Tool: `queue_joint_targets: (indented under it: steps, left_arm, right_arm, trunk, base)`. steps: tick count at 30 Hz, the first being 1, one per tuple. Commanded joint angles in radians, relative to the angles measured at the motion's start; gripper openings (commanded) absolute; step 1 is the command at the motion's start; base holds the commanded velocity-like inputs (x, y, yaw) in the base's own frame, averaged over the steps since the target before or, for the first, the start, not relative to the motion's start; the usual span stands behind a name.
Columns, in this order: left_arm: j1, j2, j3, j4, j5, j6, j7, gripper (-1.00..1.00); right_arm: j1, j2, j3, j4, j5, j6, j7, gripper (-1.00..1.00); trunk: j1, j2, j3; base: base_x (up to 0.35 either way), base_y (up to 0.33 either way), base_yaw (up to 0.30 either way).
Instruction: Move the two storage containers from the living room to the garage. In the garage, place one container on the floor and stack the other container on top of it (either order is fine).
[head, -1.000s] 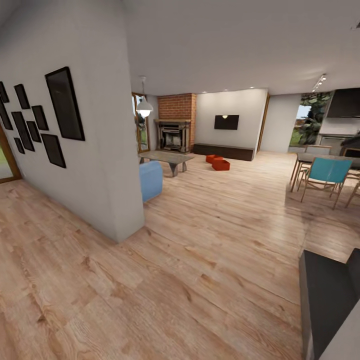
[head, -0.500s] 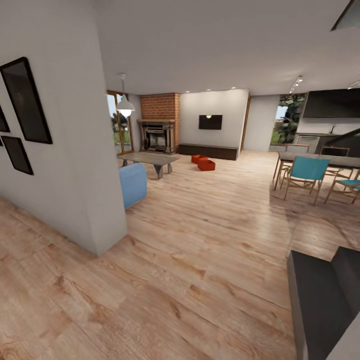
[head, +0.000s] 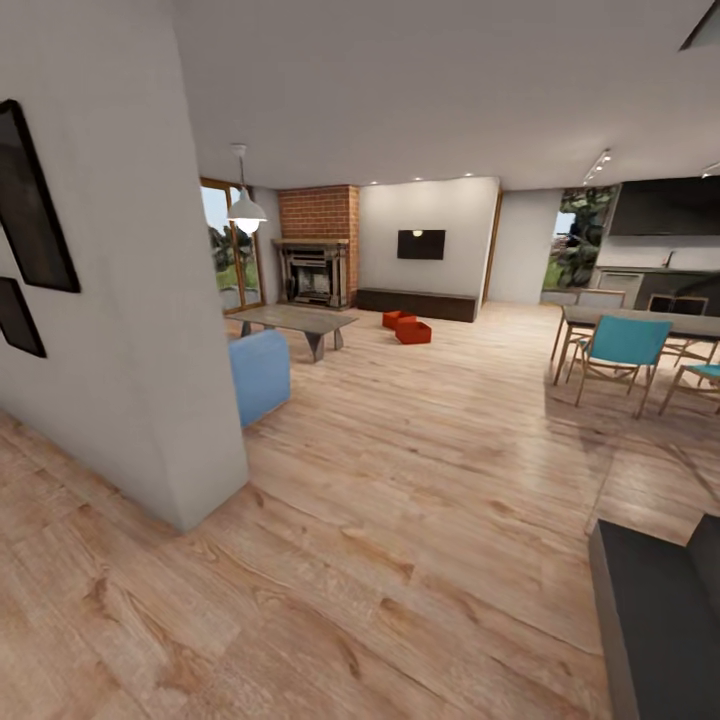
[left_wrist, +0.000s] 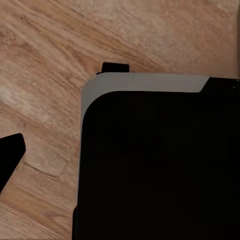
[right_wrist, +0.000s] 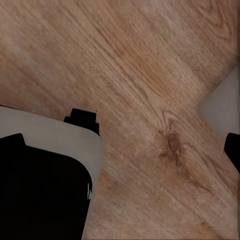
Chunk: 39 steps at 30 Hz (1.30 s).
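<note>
Two orange-red open box bins (head: 406, 327) are seen far off on the light wood plank floor (head: 400, 520), waiting to be fetched; both grippers are open.

Far across the light wood plank floor (head: 420, 470), the two storage containers (head: 406, 327) sit side by side on the boards — orange-red, just in front of the long low dark cabinet (head: 417, 304). The brick fireplace (head: 317, 245) stands to their left, the black TV (head: 421, 244) above the cabinet. A white wall (head: 130, 300) fills the near left — a teal chair (head: 618, 350) stands at right.
</note>
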Motion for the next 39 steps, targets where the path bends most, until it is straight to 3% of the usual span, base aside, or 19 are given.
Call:
queue_joint_targets:
  steps: [1, 21, 39]
  left_arm:
    - [0.000, 0.000, 0.001, 0.000, 0.009, -0.001, -0.001, 1.00]
    - [0.000, 0.000, 0.000, -0.001, 0.009, -0.001, -0.001, 1.00]
    - [0.000, 0.000, 0.001, 0.000, 0.009, -0.001, -0.001, 1.00]
  right_arm:
    - [-0.001, 0.001, 0.008, 0.003, -0.008, -0.006, 0.000, 1.00]
    - [-0.001, -0.001, 0.008, 0.003, -0.006, -0.010, 0.000, 1.00]
    - [-0.001, 0.000, 0.008, 0.003, -0.005, -0.009, 0.000, 1.00]
  trunk:
    - [0.001, 0.000, -0.001]
    - [0.001, 0.000, -0.001]
    - [0.001, 0.000, -0.001]
  base:
    - [0.323, 0.000, 0.000]
    - [0.323, 0.000, -0.005]
    - [0.323, 0.000, -0.173]
